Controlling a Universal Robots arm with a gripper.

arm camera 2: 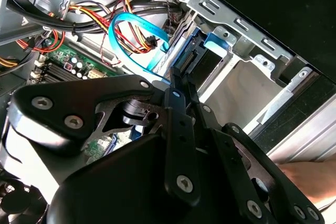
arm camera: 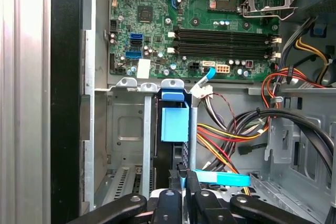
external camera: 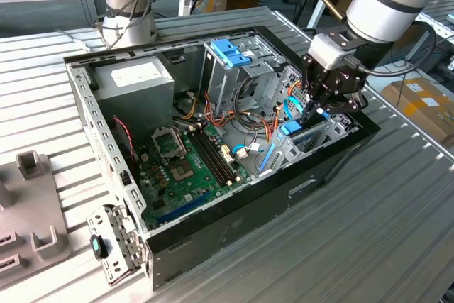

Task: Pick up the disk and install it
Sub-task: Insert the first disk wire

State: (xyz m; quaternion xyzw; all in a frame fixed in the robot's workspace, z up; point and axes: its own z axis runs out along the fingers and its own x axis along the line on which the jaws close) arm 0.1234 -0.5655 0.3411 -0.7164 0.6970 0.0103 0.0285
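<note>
Gripper (arm camera 2: 176,81) links loom closest, 2 fingers together against the disk (arm camera: 174,124) standing in its bay (arm camera: 126,129); a crooked push could jam it (blue cable (arm camera 2: 134,18) might snag).

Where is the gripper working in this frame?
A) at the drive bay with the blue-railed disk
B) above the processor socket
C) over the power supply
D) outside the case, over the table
A: the exterior view shows the gripper down inside the case at the drive bay, and the first wrist view shows the disk standing on edge in a slot there.
</note>
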